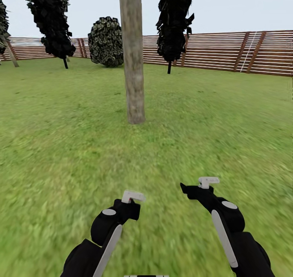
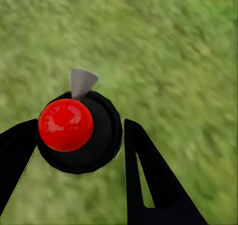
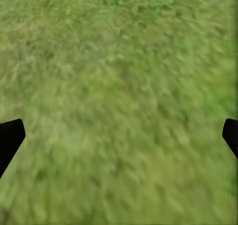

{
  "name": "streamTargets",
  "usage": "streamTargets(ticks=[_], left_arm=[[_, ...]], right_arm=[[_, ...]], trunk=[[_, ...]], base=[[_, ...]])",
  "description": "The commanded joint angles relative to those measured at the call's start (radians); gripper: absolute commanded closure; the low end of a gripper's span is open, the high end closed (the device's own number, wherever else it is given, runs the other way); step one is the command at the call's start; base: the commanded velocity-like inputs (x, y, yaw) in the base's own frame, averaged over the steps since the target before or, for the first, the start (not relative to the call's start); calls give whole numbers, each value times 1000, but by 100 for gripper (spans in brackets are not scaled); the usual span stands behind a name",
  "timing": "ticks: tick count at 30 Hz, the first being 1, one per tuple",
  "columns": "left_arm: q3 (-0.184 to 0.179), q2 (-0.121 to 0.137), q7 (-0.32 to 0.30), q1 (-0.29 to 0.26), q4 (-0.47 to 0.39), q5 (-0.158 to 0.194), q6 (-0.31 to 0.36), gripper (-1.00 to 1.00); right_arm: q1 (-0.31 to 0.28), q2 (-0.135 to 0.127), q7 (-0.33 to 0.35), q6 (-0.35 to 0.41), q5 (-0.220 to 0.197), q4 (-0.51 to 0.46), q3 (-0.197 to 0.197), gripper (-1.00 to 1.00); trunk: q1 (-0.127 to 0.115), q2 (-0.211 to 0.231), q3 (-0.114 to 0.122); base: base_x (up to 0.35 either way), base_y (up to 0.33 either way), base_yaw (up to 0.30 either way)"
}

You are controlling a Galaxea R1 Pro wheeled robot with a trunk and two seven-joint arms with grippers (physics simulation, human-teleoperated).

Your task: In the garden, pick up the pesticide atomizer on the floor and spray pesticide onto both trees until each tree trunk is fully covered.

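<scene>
Left wrist view: your left gripper [image 2: 82,150] jaws sit closed round the black round atomizer w/ red ball top and grey cone nozzle [image 2: 79,130]. Right gripper [image 3: 119,135] jaws wide apart, nothing held. Mottled grey-brown column trunk [image 1: 132,57] stands far ahead, centre. Risk: spraying from here falls short on the grass [image 1: 61,126]. Open lawn all round; slatted brown fence [image 1: 228,51] far back.

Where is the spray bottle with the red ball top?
The black pesticide atomizer with the red round top sits between the left tool's black fingers in the left wrist view, above blurry green grass.
</scene>
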Motion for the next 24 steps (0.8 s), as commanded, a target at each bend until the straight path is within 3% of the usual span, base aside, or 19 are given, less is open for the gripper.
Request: streamTargets(ticks=[1, 9, 24], left_arm=[[-1, 0, 10, -1, -1, 10, 4, 100], [-1, 0, 11, -1, -1, 10, 4, 100], [-1, 0, 11, -1, -1, 10, 4, 100]], right_arm=[[-1, -1, -1, 5, -6, -1, 1, -100], [-1, 0, -1, 5, -6, -1, 1, -100], [-1, 1, -1, 5, -6, -1, 2, -100]], trunk=[[0, 0, -1], [0, 0, -1], [0, 0, 1]], base=[[335, 0, -41], [335, 0, -5], [335, 0, 110]])
